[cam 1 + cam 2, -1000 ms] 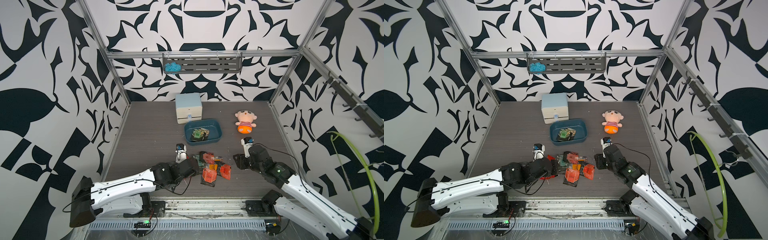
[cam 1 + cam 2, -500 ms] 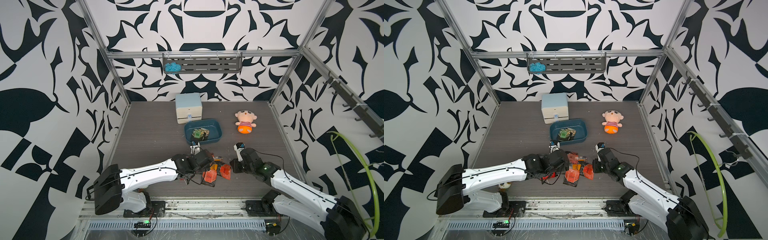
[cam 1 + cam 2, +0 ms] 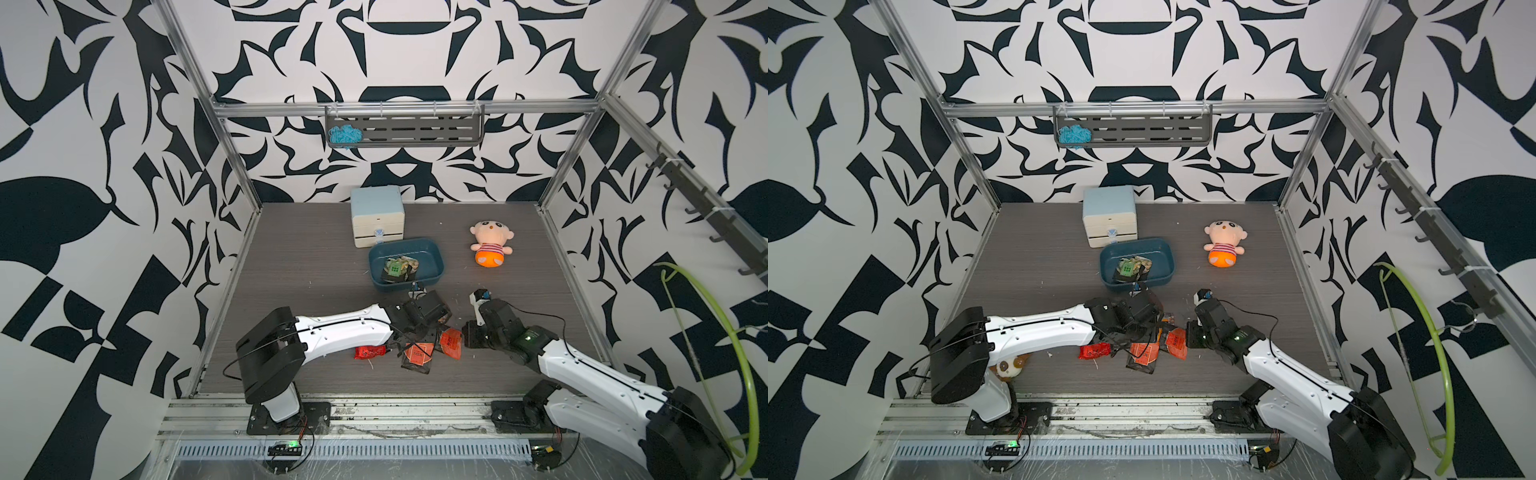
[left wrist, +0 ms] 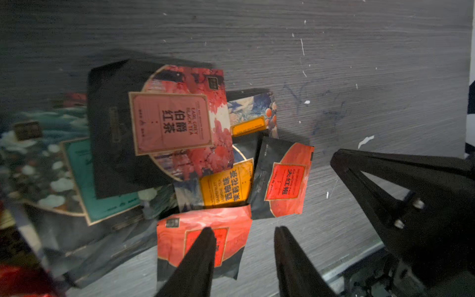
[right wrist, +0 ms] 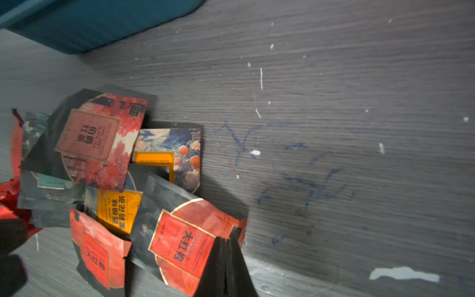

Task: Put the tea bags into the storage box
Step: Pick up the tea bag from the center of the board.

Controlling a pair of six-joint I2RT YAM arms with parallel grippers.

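Far left, the left arm stretches low across the dark table [image 3: 311, 270], and the left gripper [image 4: 244, 230] hangs right over the pile of tea bags [image 3: 419, 353]. Its jaws are parted with a clear gap between them. One finger [image 4: 200, 257] lies over a red-labelled sachet [image 4: 177, 239] whose edge reaches into that gap, and nothing is clamped. A shiny red sachet [image 3: 368, 352] lies alone at the pile's left edge, just below the forearm. Behind the pile, mid-table, sits the storage box [image 3: 437, 255] with a few sachets inside [image 3: 398, 268], a green-labelled one on top. The pale blue drawer cabinet [image 3: 377, 216] stands just behind it. On the pile's right side, the right gripper [image 5: 226, 244] has its jaws pressed together on the corner of a black-and-red sachet [image 5: 180, 244] — that one throws a dark shadow on the wood. Farther right and back, a plush doll [image 3: 490, 249] lies well apart from everything.
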